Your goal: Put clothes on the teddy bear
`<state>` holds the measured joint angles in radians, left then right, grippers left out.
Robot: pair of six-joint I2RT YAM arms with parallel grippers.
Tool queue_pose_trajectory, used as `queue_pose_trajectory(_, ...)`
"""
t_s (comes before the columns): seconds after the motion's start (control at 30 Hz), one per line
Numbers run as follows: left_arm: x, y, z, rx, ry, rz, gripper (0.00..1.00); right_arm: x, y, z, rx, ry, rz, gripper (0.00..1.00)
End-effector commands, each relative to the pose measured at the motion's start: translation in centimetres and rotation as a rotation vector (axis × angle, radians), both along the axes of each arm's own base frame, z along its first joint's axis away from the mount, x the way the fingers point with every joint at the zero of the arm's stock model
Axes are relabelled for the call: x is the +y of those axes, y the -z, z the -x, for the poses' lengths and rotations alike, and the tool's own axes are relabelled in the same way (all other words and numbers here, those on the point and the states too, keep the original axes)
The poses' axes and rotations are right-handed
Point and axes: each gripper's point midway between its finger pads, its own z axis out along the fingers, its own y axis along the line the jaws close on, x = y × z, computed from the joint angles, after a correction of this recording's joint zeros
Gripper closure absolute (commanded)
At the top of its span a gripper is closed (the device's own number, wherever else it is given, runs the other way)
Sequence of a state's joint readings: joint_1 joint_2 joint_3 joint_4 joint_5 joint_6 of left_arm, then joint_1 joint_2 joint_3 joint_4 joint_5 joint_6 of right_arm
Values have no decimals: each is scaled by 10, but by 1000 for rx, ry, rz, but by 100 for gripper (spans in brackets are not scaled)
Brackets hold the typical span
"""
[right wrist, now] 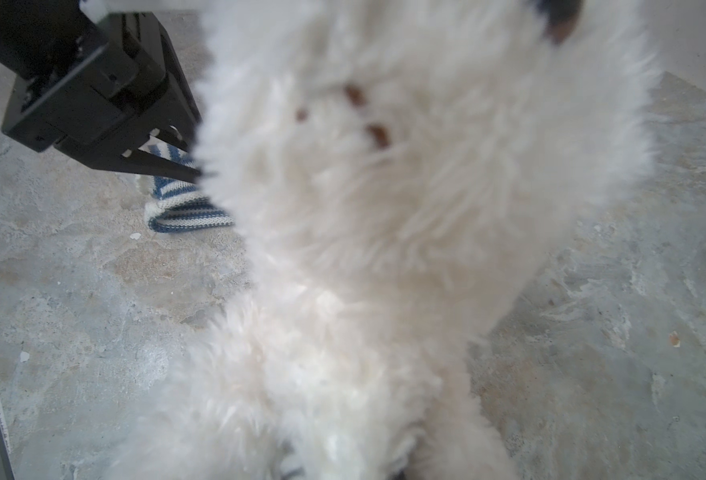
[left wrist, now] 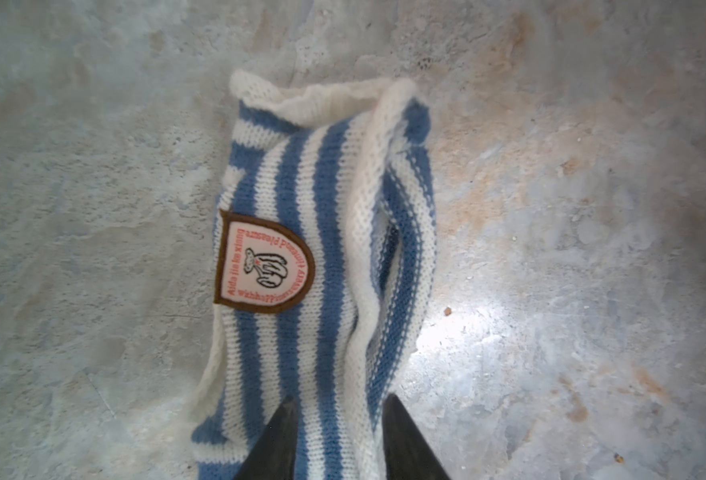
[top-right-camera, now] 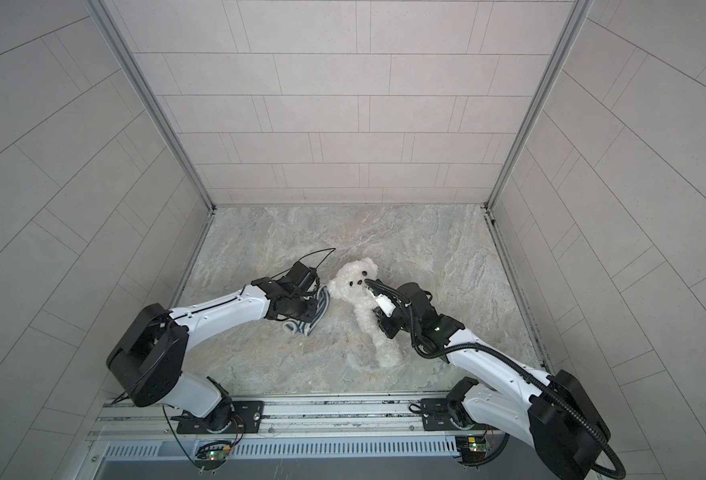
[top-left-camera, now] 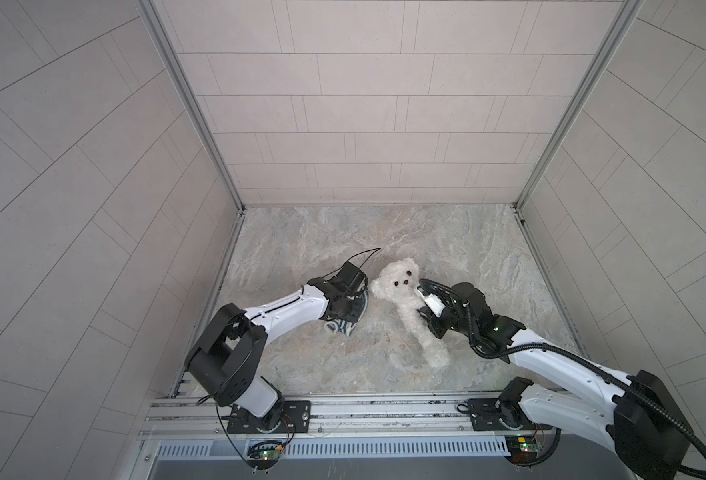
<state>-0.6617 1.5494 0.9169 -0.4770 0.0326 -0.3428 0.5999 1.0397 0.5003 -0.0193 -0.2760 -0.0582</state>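
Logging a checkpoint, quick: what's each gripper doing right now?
Left gripper: open, jaws apart over the striped shirt.
Right gripper: shut on the teddy bear.

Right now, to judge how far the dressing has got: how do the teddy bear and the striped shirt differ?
The teddy bear is fluffy plain white; the striped shirt is knitted, blue and white, with a badge. The teddy bear is clamped in the right gripper; the striped shirt lies free on the table under the open left gripper. Both are soft; the bear wears nothing.
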Motion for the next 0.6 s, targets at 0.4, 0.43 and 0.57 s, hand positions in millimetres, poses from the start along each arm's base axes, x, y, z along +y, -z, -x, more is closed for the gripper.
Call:
queue_pose_trajectory(0.4, -10, 17, -27, -23, 28, -138, 70, -13, -12, 0, -84, 28, 33, 100)
queue_pose_trajectory(0.43, -8, 18, -27, -23, 27, -147, 71, -13, -13, -1, -89, 32, 30, 100)
queue_pose_trajectory(0.57, -2, 21, -25, -29, 33, -186, 74, -14, -13, -1, -95, 38, 28, 100)
